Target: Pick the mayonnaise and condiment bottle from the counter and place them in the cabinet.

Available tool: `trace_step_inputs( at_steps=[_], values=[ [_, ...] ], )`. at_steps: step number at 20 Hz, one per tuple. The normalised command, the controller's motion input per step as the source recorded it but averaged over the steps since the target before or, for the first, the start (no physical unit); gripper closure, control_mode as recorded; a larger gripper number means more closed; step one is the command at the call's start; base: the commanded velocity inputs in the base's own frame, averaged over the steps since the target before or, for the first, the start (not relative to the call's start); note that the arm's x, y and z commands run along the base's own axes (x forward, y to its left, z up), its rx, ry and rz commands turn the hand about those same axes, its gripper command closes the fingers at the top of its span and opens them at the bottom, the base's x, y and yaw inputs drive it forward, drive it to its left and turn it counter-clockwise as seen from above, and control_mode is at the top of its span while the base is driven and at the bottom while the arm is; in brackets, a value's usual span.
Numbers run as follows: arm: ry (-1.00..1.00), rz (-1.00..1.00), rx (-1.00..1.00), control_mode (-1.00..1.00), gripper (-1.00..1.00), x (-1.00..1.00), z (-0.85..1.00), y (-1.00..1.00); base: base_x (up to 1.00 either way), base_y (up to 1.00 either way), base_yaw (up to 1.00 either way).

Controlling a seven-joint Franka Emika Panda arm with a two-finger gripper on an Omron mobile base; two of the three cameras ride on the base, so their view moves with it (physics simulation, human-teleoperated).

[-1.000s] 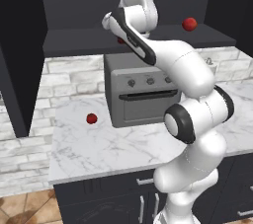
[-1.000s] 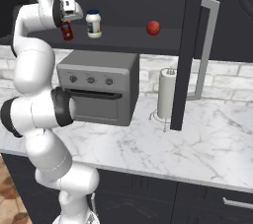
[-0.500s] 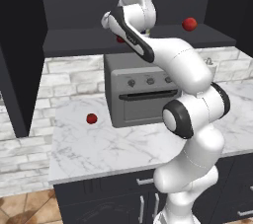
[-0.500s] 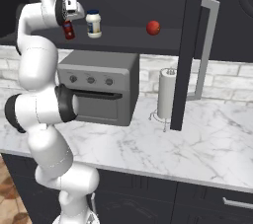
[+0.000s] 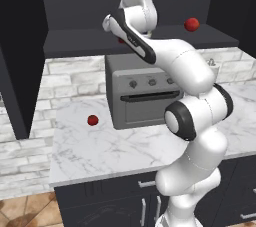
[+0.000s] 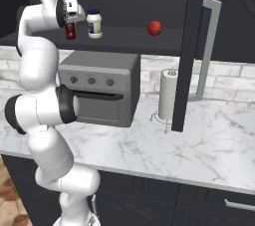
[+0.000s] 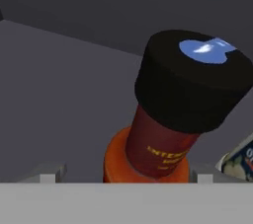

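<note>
The condiment bottle (image 6: 70,32), dark red-brown with a black cap (image 7: 192,82), stands upright on the cabinet shelf (image 6: 129,39). My gripper (image 6: 70,23) hangs just over it, open, its fingertips (image 7: 49,172) spread to either side of the bottle's body. The mayonnaise (image 6: 94,24), a white jar with a dark blue lid, stands on the same shelf right beside the bottle; a corner of its label (image 7: 240,159) shows in the hand view. In the left base view my arm covers most of the bottle (image 5: 120,40). The counter (image 6: 199,145) lies below.
A red tomato (image 6: 155,28) lies further right on the shelf, another (image 5: 92,120) on the counter. A grey toaster oven (image 6: 99,88) sits under the shelf, a paper-towel roll (image 6: 168,94) beside it. The open cabinet door (image 6: 191,46) juts out at the right.
The jaws, shut on the condiment bottle a second ago, have spread apart. The bottle stays standing on the shelf. The arm has hardly shifted.
</note>
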Motion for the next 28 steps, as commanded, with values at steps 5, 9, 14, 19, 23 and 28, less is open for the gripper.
trace_step_inputs(
  at_steps=[5,9,14,19,23,28],
  values=[
    [0.0,0.0,0.0,-1.0,-1.0,0.0,-0.13,0.0,0.0,0.0,0.0],
    [-0.03,0.0,0.0,-1.0,-1.0,-0.25,0.0,0.0,0.0,0.0,0.0],
    [-0.08,0.0,0.0,-1.0,-1.0,-0.68,0.0,0.0,0.0,0.0,0.0],
    [-0.1,0.0,0.0,-1.0,-1.0,-0.89,0.0,0.0,0.0,0.0,0.0],
    [-0.06,0.0,0.0,-1.0,-1.0,-0.96,-0.17,0.0,0.0,0.0,0.0],
    [0.0,0.0,-0.01,-1.0,-1.0,-0.92,-0.49,0.0,0.0,0.0,0.0]
  ],
)
